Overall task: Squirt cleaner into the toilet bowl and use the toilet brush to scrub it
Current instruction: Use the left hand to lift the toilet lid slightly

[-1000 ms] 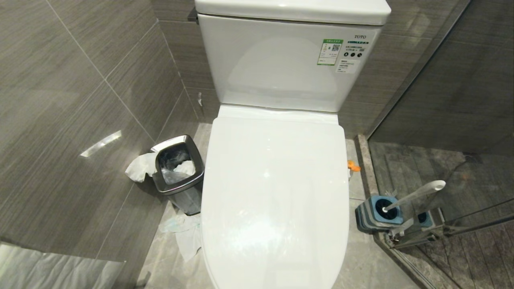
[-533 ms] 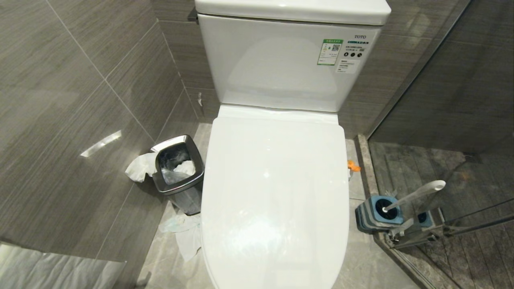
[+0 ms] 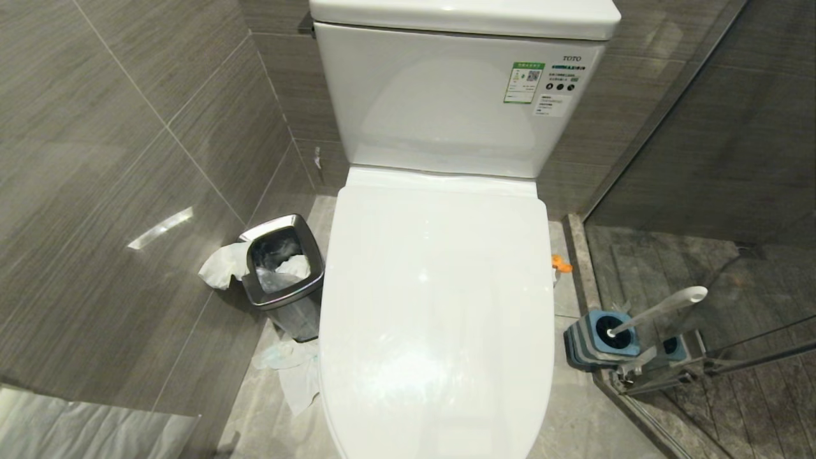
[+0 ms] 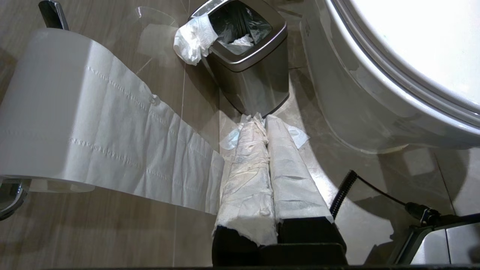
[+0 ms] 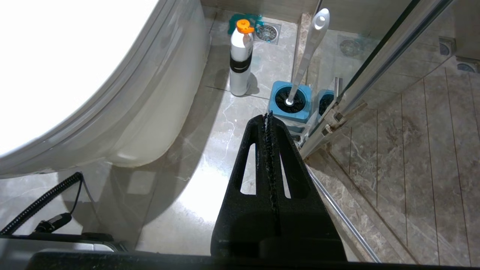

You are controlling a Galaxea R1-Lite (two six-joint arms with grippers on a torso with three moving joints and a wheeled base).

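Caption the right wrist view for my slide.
Shut right gripper above floor; toilet brush in blue holder beside cleaner bottle.

The closed lid (image 3: pixel 437 306) hides the toilet bowl's inside. The brush (image 3: pixel 663 309) head sits sunk in its holder (image 3: pixel 590 347). The tank (image 3: pixel 459 95) label's print is too small to read.

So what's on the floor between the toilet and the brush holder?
In the right wrist view, a white cleaner bottle with an orange cap stands between the toilet and the blue brush holder; behind it are a floor drain and something teal.
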